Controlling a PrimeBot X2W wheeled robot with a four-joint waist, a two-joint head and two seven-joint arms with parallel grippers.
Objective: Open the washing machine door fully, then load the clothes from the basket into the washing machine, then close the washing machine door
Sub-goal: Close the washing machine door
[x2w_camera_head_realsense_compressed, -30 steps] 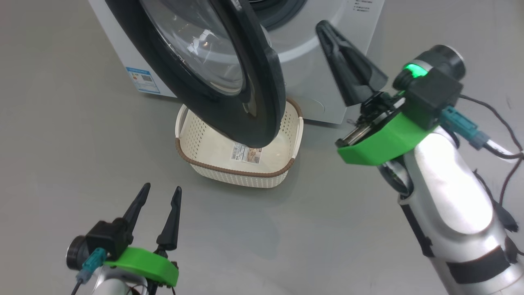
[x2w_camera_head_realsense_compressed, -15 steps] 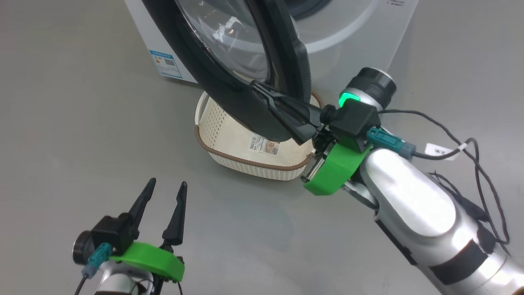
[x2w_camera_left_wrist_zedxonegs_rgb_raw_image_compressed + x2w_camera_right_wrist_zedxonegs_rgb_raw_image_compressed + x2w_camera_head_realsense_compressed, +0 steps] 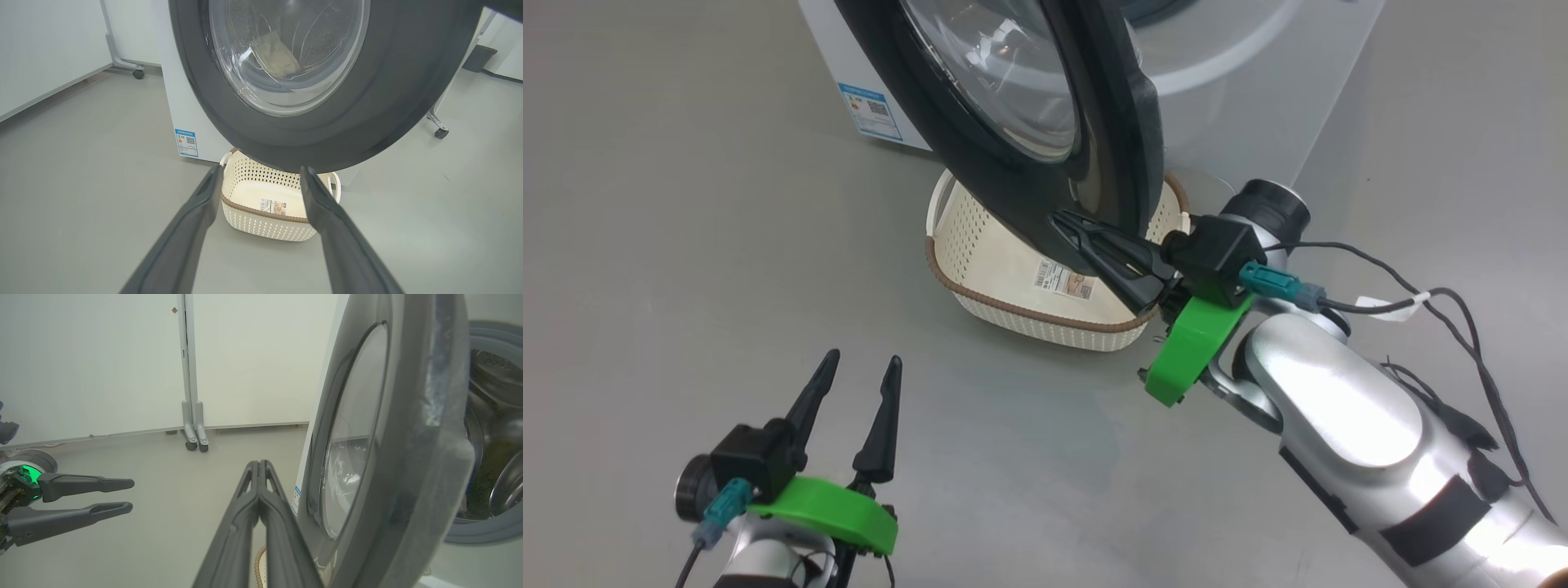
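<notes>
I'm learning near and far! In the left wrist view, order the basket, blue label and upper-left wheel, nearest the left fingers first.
1. basket, ahead on the floor
2. blue label, behind it on the machine
3. wheel, far back, upper left

The washing machine door (image 3: 1013,131) is hanging open across the upper centre of the frame, overlapping the basket (image 3: 1045,327) below it. The right gripper (image 3: 1066,224), fingers pressed together, is lying at the door's lower edge, seemingly touching it. At lower left, the left gripper (image 3: 863,359) is hovering, fingers spread.
</notes>
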